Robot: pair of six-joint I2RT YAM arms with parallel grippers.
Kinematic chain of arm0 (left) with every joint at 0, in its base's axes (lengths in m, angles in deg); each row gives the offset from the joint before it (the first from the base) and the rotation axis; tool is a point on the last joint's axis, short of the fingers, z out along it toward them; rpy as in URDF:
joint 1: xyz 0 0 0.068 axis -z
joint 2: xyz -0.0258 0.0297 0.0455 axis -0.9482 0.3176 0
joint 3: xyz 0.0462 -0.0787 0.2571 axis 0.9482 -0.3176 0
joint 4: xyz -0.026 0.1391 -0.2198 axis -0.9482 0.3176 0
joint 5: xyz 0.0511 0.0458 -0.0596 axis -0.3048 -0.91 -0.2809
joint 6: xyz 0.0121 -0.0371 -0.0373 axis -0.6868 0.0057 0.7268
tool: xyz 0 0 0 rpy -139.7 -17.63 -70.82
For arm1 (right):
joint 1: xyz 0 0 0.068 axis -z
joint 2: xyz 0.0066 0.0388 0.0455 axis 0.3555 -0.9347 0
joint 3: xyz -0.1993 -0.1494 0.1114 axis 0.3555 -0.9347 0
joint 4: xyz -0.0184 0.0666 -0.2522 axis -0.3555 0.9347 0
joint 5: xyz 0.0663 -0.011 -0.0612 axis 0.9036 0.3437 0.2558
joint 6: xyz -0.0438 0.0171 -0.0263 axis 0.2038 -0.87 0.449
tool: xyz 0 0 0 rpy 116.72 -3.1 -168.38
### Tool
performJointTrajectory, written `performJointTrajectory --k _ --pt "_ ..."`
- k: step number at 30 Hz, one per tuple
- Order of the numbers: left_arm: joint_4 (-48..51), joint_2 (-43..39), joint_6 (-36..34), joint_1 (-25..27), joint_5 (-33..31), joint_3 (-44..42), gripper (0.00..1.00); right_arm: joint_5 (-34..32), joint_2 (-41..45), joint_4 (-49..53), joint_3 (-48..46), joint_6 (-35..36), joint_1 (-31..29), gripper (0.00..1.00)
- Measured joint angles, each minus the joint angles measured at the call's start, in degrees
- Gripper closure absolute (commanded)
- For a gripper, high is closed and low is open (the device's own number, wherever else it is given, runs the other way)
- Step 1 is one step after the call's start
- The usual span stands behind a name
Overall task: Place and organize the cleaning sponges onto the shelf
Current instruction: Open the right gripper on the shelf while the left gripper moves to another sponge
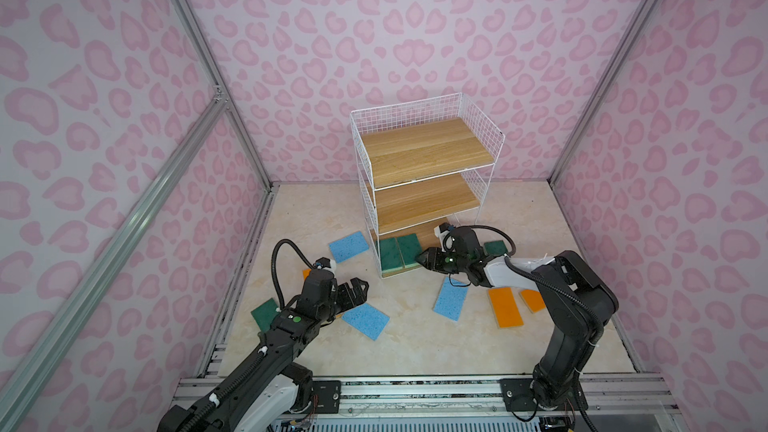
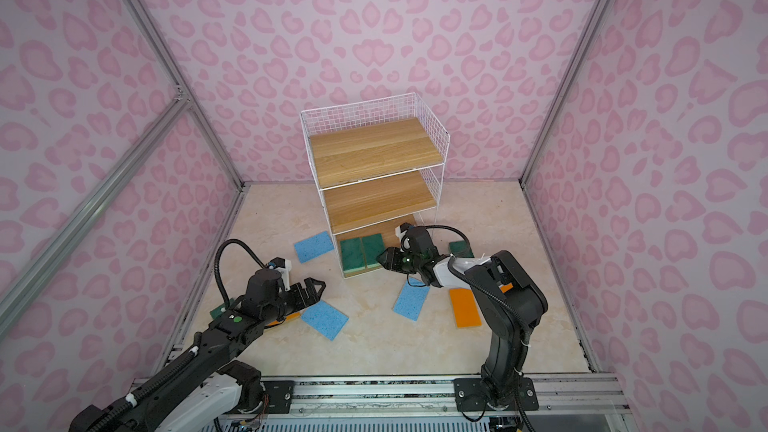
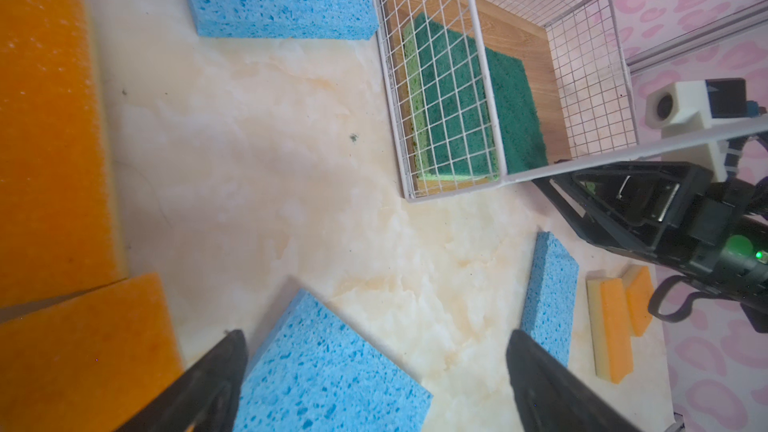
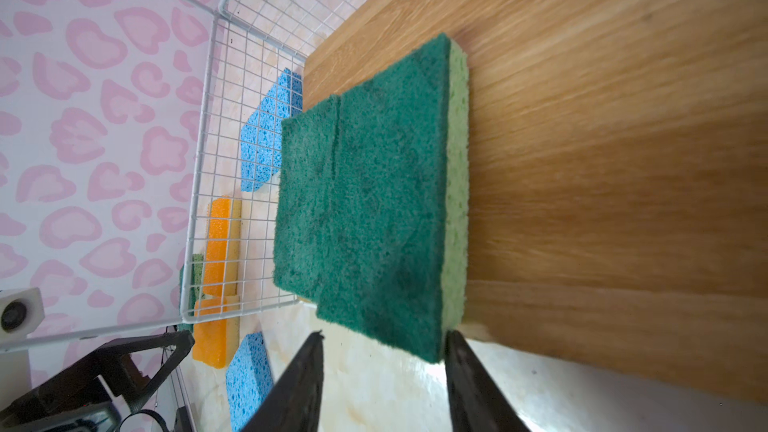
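Right wrist view: two green sponges (image 4: 374, 201) at centre frame, side by side on shelf (image 4: 602, 160) bottom board; right gripper (image 4: 384, 336) jaws parted at their near edge, gripping nothing. In a top view, lower left: left gripper (image 1: 359, 284) wide open, empty, over blue sponge (image 1: 365, 321).

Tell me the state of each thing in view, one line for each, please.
Shelf, upright; top and middle boards bare.
Two green sponges, flat, side by side on the bottom board.
Three blue sponges, flat on the table.
Orange sponges, lying on the table.
Two other green sponges, on the table.
Left pincer, open, empty.
Right pincer, open, empty, at a shelved green sponge's end.
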Motion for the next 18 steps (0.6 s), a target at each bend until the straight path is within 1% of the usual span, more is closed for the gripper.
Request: performJointTrajectory --k 3,8,11,18 --pt "0.02 -0.20 0.00 0.00 0.00 0.00 0.02 -0.17 0.00 0.46 0.00 0.02 0.00 0.41" --pt "0.04 -0.59 0.00 -0.02 0.00 0.00 0.00 -0.55 0.00 0.98 0.00 0.02 -0.15 0.31" --pt "0.11 -0.63 0.07 -0.44 0.04 0.00 0.02 -0.66 0.33 1.40 -0.02 0.20 -0.33 0.25" --pt "3.08 -2.47 0.46 -2.64 -0.59 1.88 0.02 -2.08 3.58 1.64 -1.95 0.46 -0.68 0.22"
